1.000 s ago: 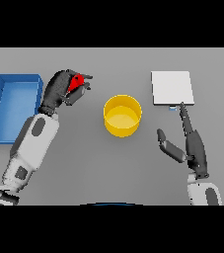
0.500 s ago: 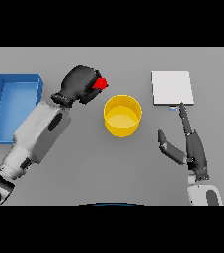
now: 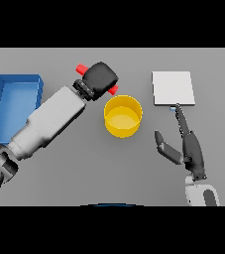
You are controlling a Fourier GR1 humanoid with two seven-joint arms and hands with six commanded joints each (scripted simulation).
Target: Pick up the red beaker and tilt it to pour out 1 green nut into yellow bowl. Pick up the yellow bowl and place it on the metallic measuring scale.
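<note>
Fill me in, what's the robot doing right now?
The left robot hand is wrapped around the red beaker, holding it tipped on its side at the far rim of the yellow bowl, set to pour. The right robot hand rests open on the table, just below the metal scale. A blue bin sits at far left.

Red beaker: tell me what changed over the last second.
The left hand, shut on the red beaker, carried it right to the yellow bowl's far rim and tipped it sideways. The bowl, the scale, the blue tray and the open right hand stayed put.
</note>
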